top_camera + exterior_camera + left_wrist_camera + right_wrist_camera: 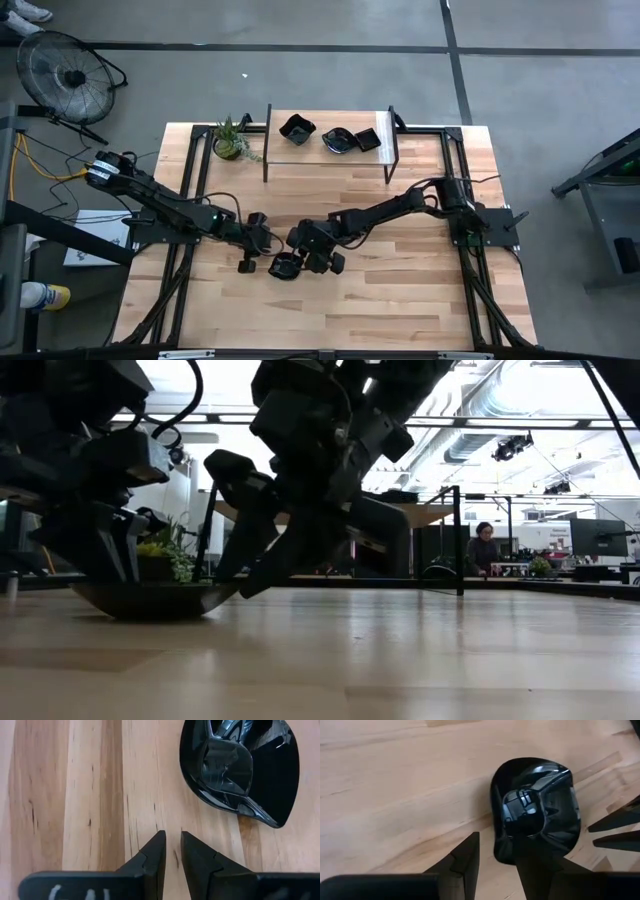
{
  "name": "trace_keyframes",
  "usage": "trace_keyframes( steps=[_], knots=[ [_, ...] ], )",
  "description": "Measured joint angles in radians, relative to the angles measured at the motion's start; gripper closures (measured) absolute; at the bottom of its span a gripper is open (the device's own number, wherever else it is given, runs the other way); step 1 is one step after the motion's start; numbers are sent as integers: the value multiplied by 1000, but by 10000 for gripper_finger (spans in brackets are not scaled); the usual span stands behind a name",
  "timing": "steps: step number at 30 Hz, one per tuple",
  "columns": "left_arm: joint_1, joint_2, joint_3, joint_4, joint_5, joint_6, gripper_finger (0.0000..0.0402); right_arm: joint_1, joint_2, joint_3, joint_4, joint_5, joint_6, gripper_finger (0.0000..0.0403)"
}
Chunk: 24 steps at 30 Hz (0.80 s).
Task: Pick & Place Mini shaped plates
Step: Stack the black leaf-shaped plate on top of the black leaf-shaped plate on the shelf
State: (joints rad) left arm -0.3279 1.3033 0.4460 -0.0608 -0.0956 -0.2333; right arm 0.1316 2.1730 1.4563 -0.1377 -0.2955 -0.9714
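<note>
A glossy black mini shaped plate (283,268) (535,805) rests on its underside on the wooden table (400,290), near the middle. My right gripper (297,264) (499,842) slants down over the plate's near rim, open. One finger stands over the plate's hollow and the other outside the rim, with a strip of wood showing between that finger and the rim. My left gripper (248,262) (172,837) hovers just left of the plate (240,765). Its fingers stand a narrow gap apart with nothing between them. My right gripper straddles the plate's rim (494,840), slanting down from the table's right. One finger (535,865) covers the rim and hollow where it meets them, so I cannot tell whether it touches the plate. The outer finger (470,855) stands clear of the rim.
A dark-framed rack (330,150) at the table's far side holds three more black plates (297,128) (338,140) (367,139). A small potted plant (232,142) stands at the rack's left. Bare wood lies toward the near edge. A person (484,545) sits far behind the table.
</note>
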Motion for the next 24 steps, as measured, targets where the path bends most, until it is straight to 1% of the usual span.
trace_keyframes(
  steps=[15, 18, 24],
  knots=[
    [0, 0, 0, 7, 0, 0, 346, 0, 14, 0, 15, 25, -3, 294],
    [0, 0, 0, 7, -1, 0, 346, 1, 14, 0, 12, 38, -1, 311],
    [0, 0, 0, 6, -1, 0, 346, 2, 14, 0, 7, 43, 1, 364]
  ],
)
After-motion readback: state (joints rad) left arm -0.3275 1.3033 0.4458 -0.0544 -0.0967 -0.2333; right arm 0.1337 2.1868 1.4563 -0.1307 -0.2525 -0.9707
